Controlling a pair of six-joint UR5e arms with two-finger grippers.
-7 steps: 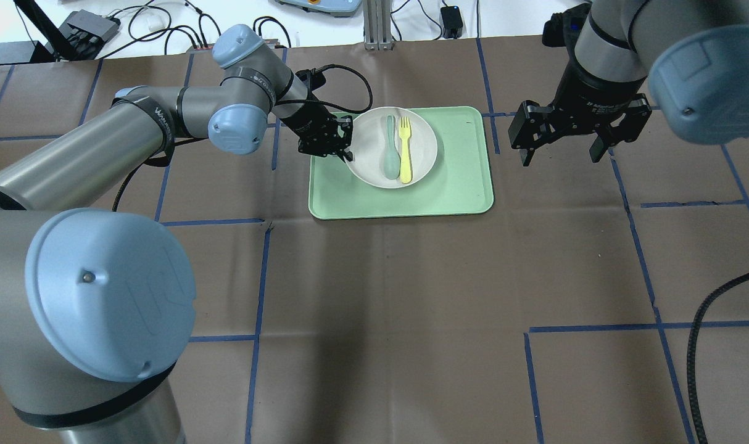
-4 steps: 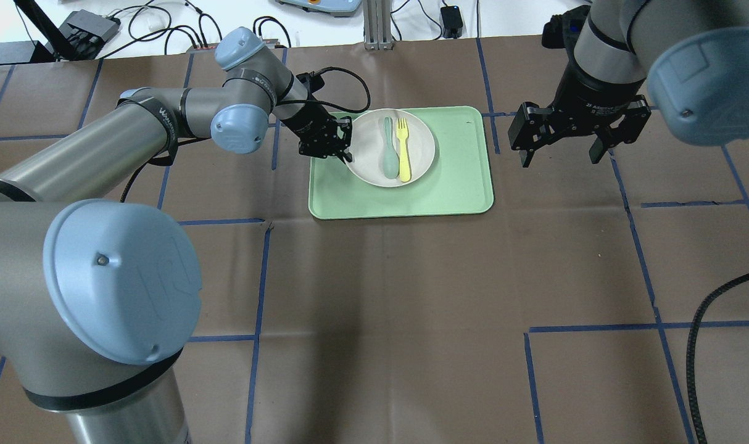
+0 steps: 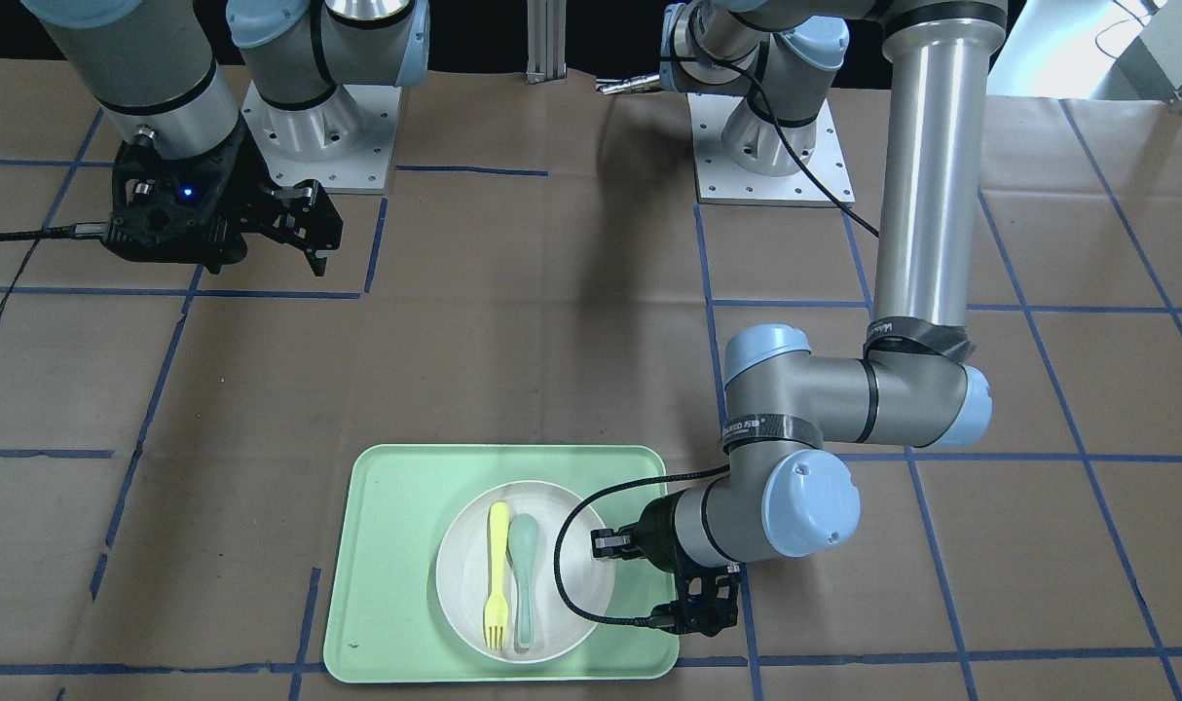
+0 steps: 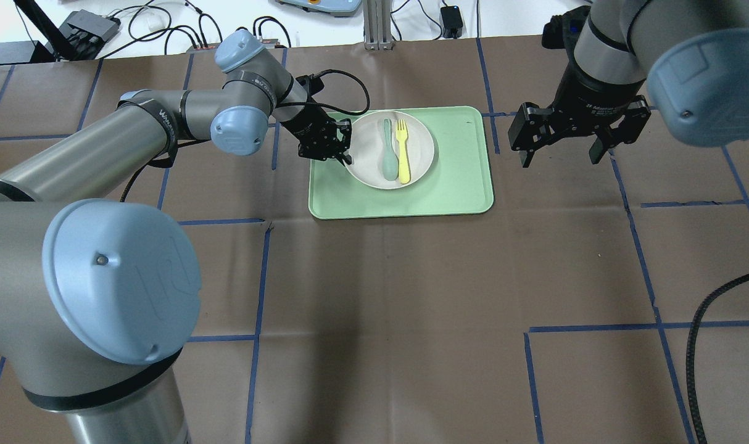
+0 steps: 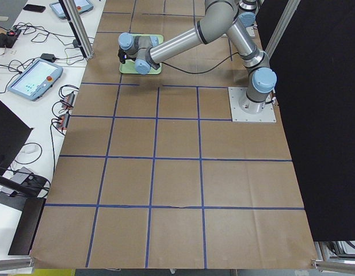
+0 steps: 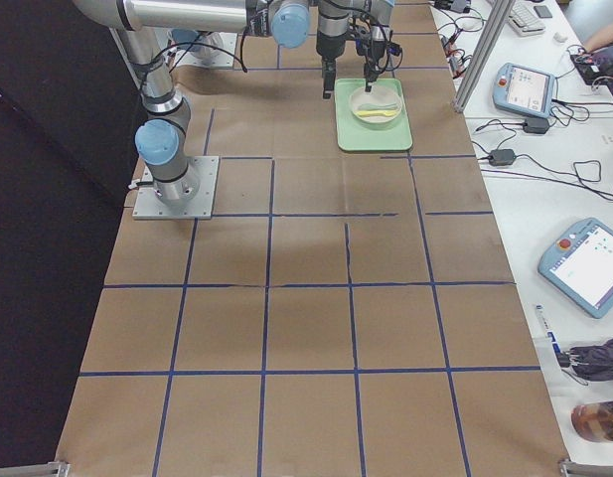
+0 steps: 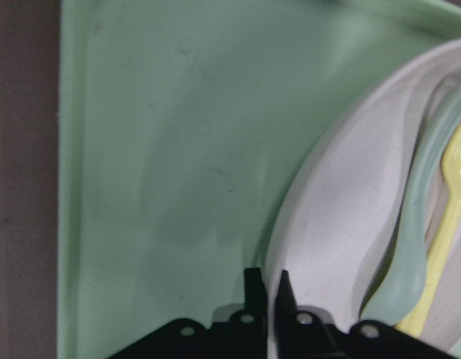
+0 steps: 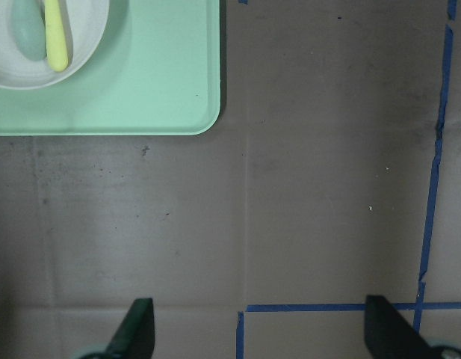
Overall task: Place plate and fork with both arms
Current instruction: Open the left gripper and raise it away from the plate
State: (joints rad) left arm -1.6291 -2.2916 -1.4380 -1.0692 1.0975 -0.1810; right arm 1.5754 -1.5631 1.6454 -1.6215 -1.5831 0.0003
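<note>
- In the overhead view I have the mint-green tray (image 4: 455,185) in the upper middle of the frame, lying on the brown-covered table (image 4: 411,308).
- The plate (image 4: 421,148) is over the tray's upper-left part. I cannot tell whether it rests on the tray or is held just above it.
- In the plate lie the fork (image 4: 404,154) and a grey-green spoon (image 4: 388,157), side by side, the fork to the right, its tines toward the top of the frame.
- My left gripper (image 4: 346,157) is at the plate's left edge. In its wrist view the fingers (image 7: 252,288) are pinched onto the rim, one inside and one outside.
- My right gripper (image 4: 559,159) is spread wide and holds nothing. It hangs over bare table right of the tray, well apart from the fork.
</note>
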